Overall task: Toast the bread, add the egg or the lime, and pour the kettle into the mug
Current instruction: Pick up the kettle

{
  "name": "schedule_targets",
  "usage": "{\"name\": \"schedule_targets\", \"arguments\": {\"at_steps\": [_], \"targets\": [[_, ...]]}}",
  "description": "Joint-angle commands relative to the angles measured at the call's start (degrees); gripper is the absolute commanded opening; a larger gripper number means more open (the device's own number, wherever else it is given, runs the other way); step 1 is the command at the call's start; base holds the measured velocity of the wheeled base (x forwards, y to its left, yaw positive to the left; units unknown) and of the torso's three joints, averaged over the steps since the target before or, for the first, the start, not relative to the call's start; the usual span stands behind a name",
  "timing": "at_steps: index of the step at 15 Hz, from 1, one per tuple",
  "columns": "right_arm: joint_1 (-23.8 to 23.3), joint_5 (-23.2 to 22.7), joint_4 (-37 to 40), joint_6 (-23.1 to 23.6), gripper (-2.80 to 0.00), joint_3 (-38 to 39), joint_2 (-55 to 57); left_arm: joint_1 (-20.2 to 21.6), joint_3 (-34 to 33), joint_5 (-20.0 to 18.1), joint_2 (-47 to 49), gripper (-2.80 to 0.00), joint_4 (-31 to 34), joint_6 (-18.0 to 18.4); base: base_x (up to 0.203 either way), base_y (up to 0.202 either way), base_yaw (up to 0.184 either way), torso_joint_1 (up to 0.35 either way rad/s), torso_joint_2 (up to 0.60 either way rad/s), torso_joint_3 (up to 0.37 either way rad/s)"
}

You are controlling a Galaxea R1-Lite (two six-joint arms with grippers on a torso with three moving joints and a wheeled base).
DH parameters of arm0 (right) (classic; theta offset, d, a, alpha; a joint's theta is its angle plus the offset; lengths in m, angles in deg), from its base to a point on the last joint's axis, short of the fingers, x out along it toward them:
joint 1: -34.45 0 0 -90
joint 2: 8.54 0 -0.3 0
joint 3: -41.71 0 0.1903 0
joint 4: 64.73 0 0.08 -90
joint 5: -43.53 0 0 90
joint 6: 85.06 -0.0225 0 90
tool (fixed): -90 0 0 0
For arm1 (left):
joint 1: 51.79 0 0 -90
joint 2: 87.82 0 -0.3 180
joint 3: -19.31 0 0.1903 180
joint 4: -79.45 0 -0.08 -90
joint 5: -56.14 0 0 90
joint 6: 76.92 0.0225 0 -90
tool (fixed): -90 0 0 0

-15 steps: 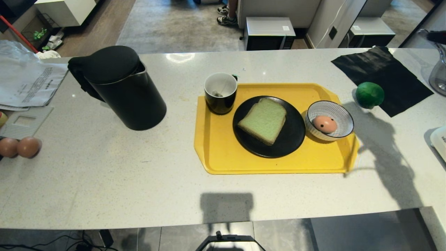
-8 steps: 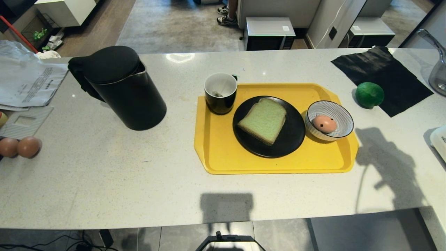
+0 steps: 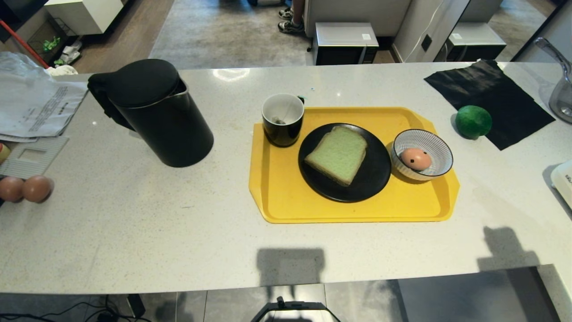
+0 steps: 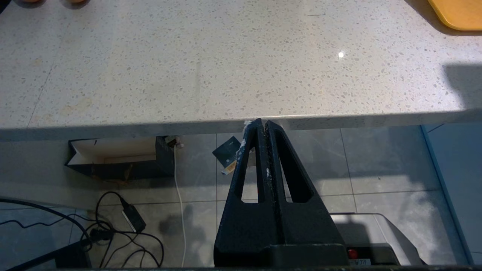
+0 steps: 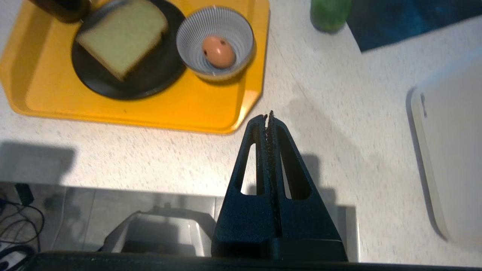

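Speckled pale stone table [image 3: 134, 232], polished enough to catch light spots. The kettle [image 3: 156, 114] looks matt black with a thin metal rim. Smooth yellow plastic tray [image 3: 286, 201], a matt black plate [image 3: 375, 179], a glossy mug [image 3: 282, 119], a shiny lime [image 3: 473, 121], dull black cloth [image 3: 496, 98], crumpled paper [image 3: 31, 107].

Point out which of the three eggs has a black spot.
The egg in the striped bowl on the yellow tray; the two plain brown eggs lie unspotted at the counter's left edge.
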Motion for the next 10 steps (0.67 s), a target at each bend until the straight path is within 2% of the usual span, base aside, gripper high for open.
{"name": "schedule_targets", "arguments": {"at_steps": [1,3,4,6,7,8,10], "targets": [[-0.1,1.0,-0.2,0.0,-2.80,6.4,-7.6,0.0,-1.0,0.0,0.0,-2.80,0.0,-0.1,0.000,0.000,0.000,0.000,0.00,0.000],[-0.1,1.8,-3.7,0.1,-2.80,10.8,-10.9,0.0,-1.0,0.0,0.0,-2.80,0.0,0.0,0.000,0.000,0.000,0.000,0.00,0.000],[0.0,1.9,-8.4,0.2,-2.80,13.2,-12.5,1.0,-1.0,0.0,0.0,-2.80,0.0,-0.1,0.000,0.000,0.000,0.000,0.00,0.000],[0.2,1.9,-19.7,0.1,-2.80,17.9,-16.0,8.4,-1.0,0.0,0.0,-2.80,0.0,-0.1,0.000,0.000,0.000,0.000,0.00,0.000],[0.9,2.0,-24.5,0.0,-2.80,19.9,-17.8,10.3,-1.0,0.0,0.0,-2.80,0.0,-0.1,0.000,0.000,0.000,0.000,0.00,0.000],[2.8,2.5,-27.0,0.0,-2.80,21.4,-19.3,9.9,-1.0,0.0,0.0,-2.80,0.0,-0.1,0.000,0.000,0.000,0.000,0.00,0.000],[6.1,6.6,-28.6,1.1,-2.80,25.1,-20.3,3.0,-1.0,0.0,0.0,-2.80,0.0,0.0,0.000,0.000,0.000,0.000,0.00,0.000]]}}
